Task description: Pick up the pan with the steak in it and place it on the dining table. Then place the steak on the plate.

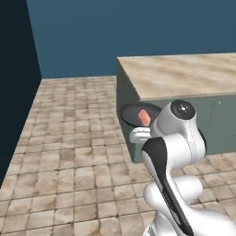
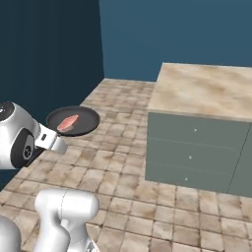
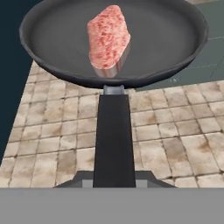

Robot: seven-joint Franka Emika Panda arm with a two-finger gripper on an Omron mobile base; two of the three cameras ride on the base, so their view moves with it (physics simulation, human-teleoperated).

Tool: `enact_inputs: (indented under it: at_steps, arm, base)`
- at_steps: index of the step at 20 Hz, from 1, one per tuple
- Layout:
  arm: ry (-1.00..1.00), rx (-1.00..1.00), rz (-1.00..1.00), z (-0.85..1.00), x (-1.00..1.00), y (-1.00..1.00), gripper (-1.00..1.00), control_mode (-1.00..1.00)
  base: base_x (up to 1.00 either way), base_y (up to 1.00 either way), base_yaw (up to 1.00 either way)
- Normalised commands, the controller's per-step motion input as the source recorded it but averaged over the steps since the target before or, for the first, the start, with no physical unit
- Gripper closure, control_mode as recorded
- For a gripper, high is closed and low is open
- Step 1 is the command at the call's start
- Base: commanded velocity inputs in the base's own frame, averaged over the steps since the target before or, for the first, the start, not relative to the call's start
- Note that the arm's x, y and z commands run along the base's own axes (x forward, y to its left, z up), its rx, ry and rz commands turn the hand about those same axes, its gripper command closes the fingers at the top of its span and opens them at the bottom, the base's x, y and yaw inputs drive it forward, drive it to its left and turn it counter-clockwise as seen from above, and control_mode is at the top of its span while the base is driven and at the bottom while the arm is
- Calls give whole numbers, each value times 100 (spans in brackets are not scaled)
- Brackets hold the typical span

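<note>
I am holding the pan (image 3: 113, 43) by its long handle (image 3: 113, 135), with my gripper (image 3: 114, 181) closed tight around the end of it. The pan is up in the air over the tiled floor (image 1: 69, 152), not on any table yet. The steak (image 3: 108, 37) sits in the middle of the pan. The kitchen counter (image 2: 211, 91) is close by, and its top looks higher than the pan right now. If I tip the pan, I think the steak could slide out and fall on the floor. If I go straight ahead, the pan rim could bump the side of the counter, so I should lift it first. The handle is thin, so the pan might twist in my grip if I move fast. There is lots of open floor on the side away from the counter.
</note>
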Motion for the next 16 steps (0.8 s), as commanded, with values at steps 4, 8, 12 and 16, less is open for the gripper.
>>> enact_inputs:
  at_steps: [4, 8, 12, 16]
  arm:
    - [0, 0, 0, 0, 0, 0, 100, 100]
    - [0, 0, 0, 0, 0, 0, 100, 100]
    - [0, 0, 0, 0, 0, 0, 100, 100]
    - [0, 0, 0, 0, 0, 0, 100, 100]
  base:
    - [12, 100, 1]
    - [12, 98, 1]
    - [32, 65, -3]
    - [89, 43, -12]
